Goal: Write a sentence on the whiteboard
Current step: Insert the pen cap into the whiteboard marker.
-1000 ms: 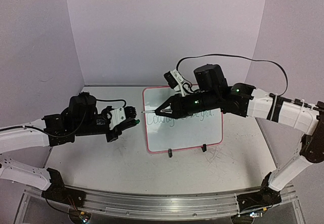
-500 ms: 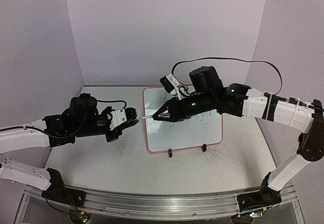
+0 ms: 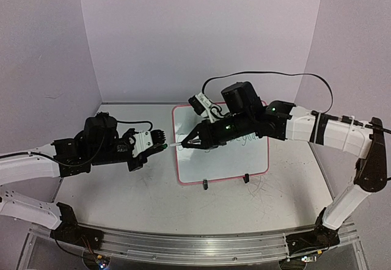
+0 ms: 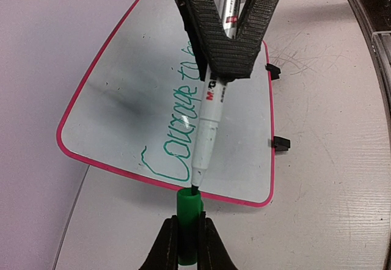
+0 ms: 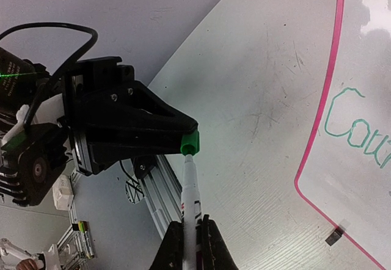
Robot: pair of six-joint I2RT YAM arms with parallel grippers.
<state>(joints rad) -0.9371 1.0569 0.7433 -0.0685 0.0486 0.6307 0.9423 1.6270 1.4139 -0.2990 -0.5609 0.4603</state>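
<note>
1 step seems left: capping. The sentence [image 4: 177, 126], thin green script, already crosses the whiteboard's [image 4: 122, 99] middle, partly hidden by the right arm. Just off the whiteboard's left edge, the right gripper [image 5: 189, 228] clamps the marker [image 4: 211, 108], its tip at the mouth of the cap [image 4: 189, 204] pinched in the left gripper [image 4: 187, 228].

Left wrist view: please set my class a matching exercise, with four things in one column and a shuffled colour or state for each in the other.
1 cap
2 marker
3 sentence
4 whiteboard

A held in the right gripper
B framed in pink-red
C held in the left gripper
D green handwriting

Pairs: 1-C, 2-A, 3-D, 4-B
</note>
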